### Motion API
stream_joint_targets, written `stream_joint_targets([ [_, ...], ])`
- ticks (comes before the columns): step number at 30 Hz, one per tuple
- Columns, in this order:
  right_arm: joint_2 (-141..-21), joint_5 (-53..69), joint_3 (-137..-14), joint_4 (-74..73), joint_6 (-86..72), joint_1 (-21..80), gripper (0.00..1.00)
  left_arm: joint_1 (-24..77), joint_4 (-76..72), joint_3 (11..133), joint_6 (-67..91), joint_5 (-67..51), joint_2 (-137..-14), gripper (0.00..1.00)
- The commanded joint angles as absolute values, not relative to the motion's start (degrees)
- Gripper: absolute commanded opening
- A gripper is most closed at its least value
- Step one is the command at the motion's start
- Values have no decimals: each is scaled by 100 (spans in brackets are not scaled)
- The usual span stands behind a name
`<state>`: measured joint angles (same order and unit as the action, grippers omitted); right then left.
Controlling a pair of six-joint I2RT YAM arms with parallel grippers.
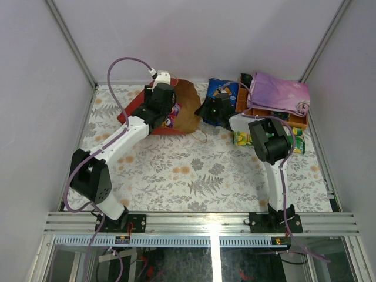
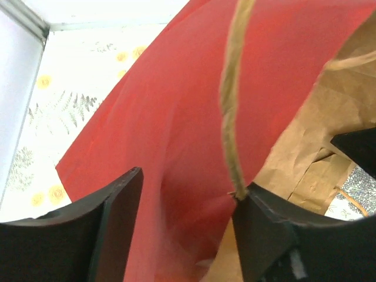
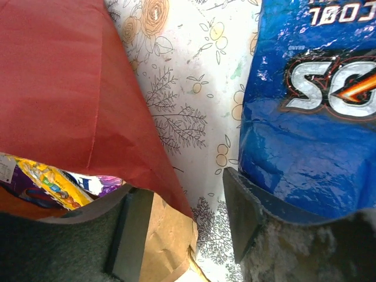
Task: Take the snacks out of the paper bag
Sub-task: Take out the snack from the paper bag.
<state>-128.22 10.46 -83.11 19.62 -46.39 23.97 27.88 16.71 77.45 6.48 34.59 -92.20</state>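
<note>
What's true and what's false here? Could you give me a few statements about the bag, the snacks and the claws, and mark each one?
1. The paper bag lies on its side on the table. True.
2. The blue chip bag sits inside the paper bag. False: it lies on the table, outside the bag and beside it.
3. Colourful packets show in the paper bag's mouth. True.
4. The purple cloth lies under the orange tray. False: it is draped on top of the tray.
5. The right gripper is shut tight. False: its jaws stand apart, with bare table between them.
</note>
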Motion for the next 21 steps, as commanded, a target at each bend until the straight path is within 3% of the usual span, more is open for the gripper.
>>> stream_joint_targets([
  [1,-12912,1200,-8355,2410,-4748,2409,52,2975,1601,8104,387,3807,-9445,53],
  [4,-13040,1329,-8380,2523,-4862,2369,41,3039,1624,8239,332,3754,-9554,43],
  [9,-13101,1480,-8294,2742,-5040,2364,12,3042,1588,8341,316,3622,-9595,24],
  [12,-13124,1470,-8240,2753,-5160,2356,1,3043,1544,8449,245,3647,-9663,10],
  [14,-13123,1417,-8175,2775,-5327,2369,0,3042,1503,8531,180,3636,-9749,0],
  [21,-13304,1271,-7883,3188,-6339,2482,0,3032,1245,8752,-444,3500,-10232,0],
])
